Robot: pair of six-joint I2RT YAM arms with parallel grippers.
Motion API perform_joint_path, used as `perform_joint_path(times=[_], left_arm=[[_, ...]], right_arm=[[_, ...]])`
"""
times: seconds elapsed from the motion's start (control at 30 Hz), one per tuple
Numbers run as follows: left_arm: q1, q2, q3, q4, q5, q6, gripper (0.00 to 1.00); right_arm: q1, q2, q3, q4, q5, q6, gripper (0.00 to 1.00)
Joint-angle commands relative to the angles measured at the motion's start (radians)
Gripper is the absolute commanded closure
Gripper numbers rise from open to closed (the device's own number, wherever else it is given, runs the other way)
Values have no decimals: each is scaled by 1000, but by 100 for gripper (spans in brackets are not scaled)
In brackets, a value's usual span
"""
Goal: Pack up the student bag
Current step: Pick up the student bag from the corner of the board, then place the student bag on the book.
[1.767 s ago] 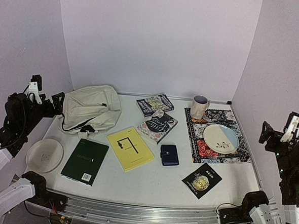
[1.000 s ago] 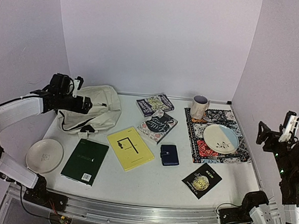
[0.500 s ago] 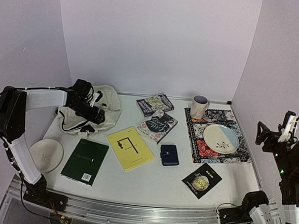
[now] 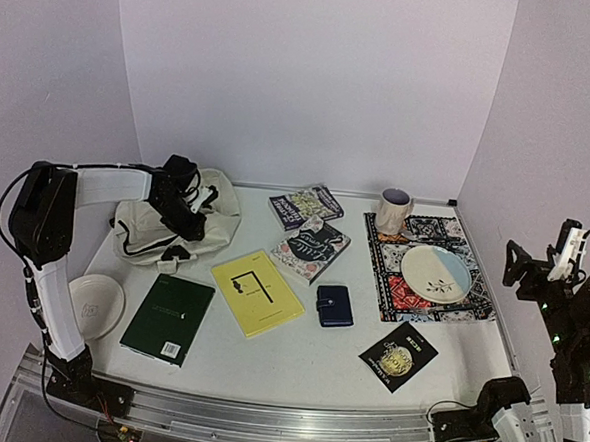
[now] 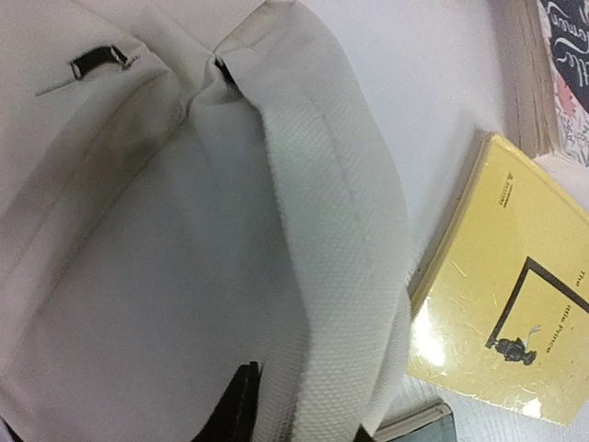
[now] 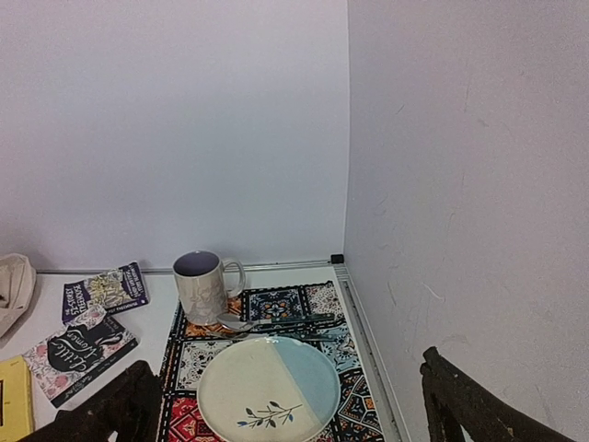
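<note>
the student bag (image 4: 142,227) lies at the far left, directly beneath the left gripper (image 4: 185,219), the nearer arm; its jaw state cannot be told. the right gripper (image 6: 281,373) stands wide, well apart.

The student bag (image 4: 221,208) is a large, soft backpack of cream fabric. It lies flat and slumped at about ten o'clock on the worktop (image 4: 307,357), close to the far left corner. Its cloth is loose and creased, and a black strap end (image 4: 176,253) shows at its near edge. Close up, a wide, textured cream strap (image 5: 340,258) crosses a smoother panel, with a small black buckle (image 5: 97,62) by the seam.
</note>
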Motion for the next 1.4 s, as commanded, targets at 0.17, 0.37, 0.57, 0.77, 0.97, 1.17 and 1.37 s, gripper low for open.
perform_joint_path(times=[0.17, 0.37, 0.57, 0.77, 0.97, 1.17, 1.37], left_arm=[[-9, -115, 238, -36, 52, -53, 100], [-10, -162, 336, -38, 82, -241, 100], [-56, -224, 365, -38, 91, -368, 100], [-154, -268, 368, -39, 50, -467, 100], [-313, -275, 365, -75, -44, -526, 100], [-436, -256, 311, -102, -173, -582, 100], [-587, -217, 271, -106, -204, -660, 100]], right_arm=[[-3, 45, 50, 30, -101, 16, 2], [-3, 178, 158, -61, -269, 19, 2], [-3, 303, 240, -81, -481, 60, 2], [-2, 381, 241, -17, -623, 139, 2], [9, 420, 220, 49, -697, 214, 2], [194, 515, 230, 69, -607, 230, 3], [412, 625, 223, 167, -454, 274, 2]])
